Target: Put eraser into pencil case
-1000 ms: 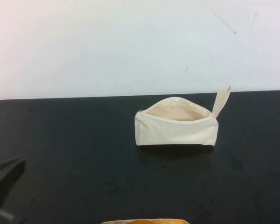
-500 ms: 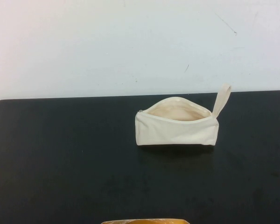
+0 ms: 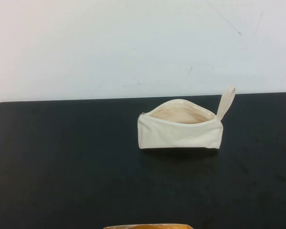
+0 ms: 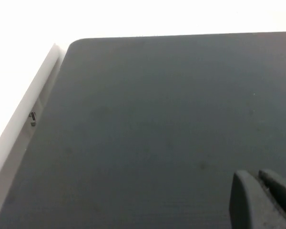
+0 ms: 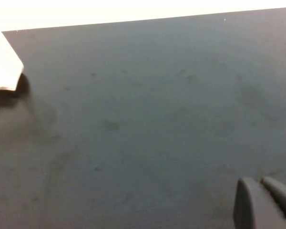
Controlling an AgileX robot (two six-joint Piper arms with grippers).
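Observation:
The cream-white pencil case point(image 3: 180, 130) stands on the black table point(image 3: 62, 162), right of centre toward the back. Its zip is open, the pale beige lining shows, and its loop strap point(image 3: 226, 101) sticks up at the right end. One corner of the case shows in the right wrist view point(image 5: 2, 67). The eraser is not in view in any frame. My left gripper point(image 4: 255, 175) is shut and empty over bare table near the table's left corner. My right gripper point(image 5: 258, 181) is shut and empty over bare table, well apart from the case. Neither gripper shows in the high view.
An orange-yellow object point(image 3: 148, 226) pokes in at the front edge of the high view. A white wall point(image 3: 133, 43) rises behind the table. The table's rounded corner and a white border point(image 4: 38, 95) show in the left wrist view.
The left gripper, seen at the lower left of the high view a second ago, has pulled back out of that view. The pencil case has not moved.

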